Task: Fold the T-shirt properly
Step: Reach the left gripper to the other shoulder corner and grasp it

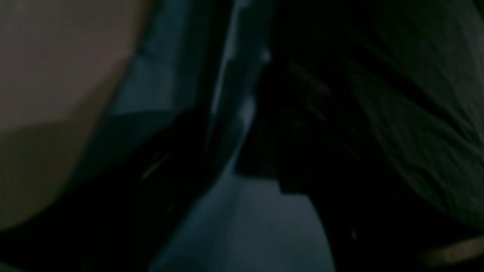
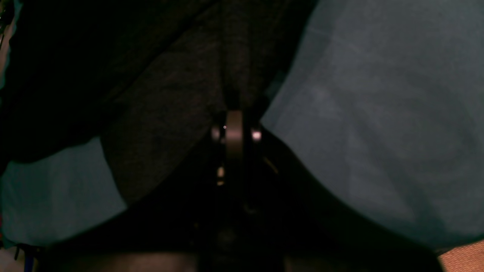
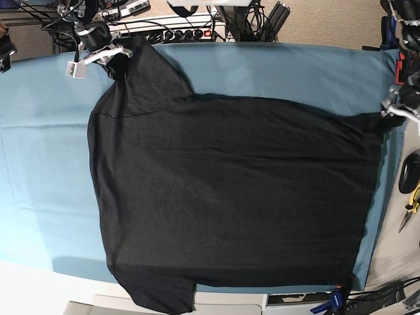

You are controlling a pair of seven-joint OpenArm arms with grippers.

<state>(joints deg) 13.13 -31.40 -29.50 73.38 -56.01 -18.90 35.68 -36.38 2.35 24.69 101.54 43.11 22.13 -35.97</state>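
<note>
Right jaws: my right gripper (image 3: 117, 63), at ten o'clock in the base view, is pinched tight on a sleeve of the large plain black cotton T-shirt (image 3: 230, 197).
Shirt: spread flat, plain side up, over the teal table cloth (image 3: 39, 170).
Left jaws: my left gripper (image 3: 392, 113), at three o'clock by the hem corner, stands partly open; I cannot tell if cloth lies between.
Risk: pulling one-handed would likely drag and wrinkle the shirt, or bring the table cloth along.

Right end effector (image 3: 117, 64) clamped on the T-shirt (image 3: 230, 197) sleeve; left end effector (image 3: 394, 110) partly open at its hem.
</note>
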